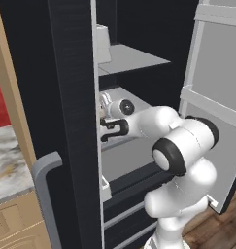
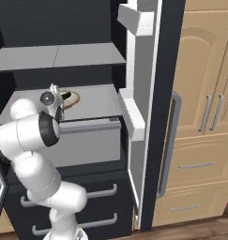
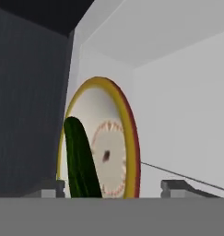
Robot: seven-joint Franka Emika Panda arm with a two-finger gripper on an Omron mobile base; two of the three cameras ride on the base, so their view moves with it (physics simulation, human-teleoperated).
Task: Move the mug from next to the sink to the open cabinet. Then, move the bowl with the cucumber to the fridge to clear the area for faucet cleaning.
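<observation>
Basically the bowl [image 2: 68,99] sits flat on a grey shelf [image 2: 94,105] inside the fridge [image 1: 66,97], near the middle of the shelf's width in the right base view, with the cucumber [image 3: 80,161] lying in it; gripper [image 3: 113,186] fingers stand spread wide, one either side of the bowl rim, pinching nothing as far as I can judge; looks like the release stage of the fridge step.

To do it well, my call: back the hand straight out along its own approach line, jaws wide, so neither fingertip [image 3: 49,186] catches the tan-golden rim and drags the bowl forward; watch the elbow against the fridge door lining [image 2: 134,93], which stands close beside the arm.

Orientation: bowl opens upward, mouth level with the shelf; the hand view is rolled, so there the bowl reads as a tall oval; cucumber's long axis lies across the off-white inside, off-centre, one end near the rim; which room direction it points I cannot tell.
</observation>
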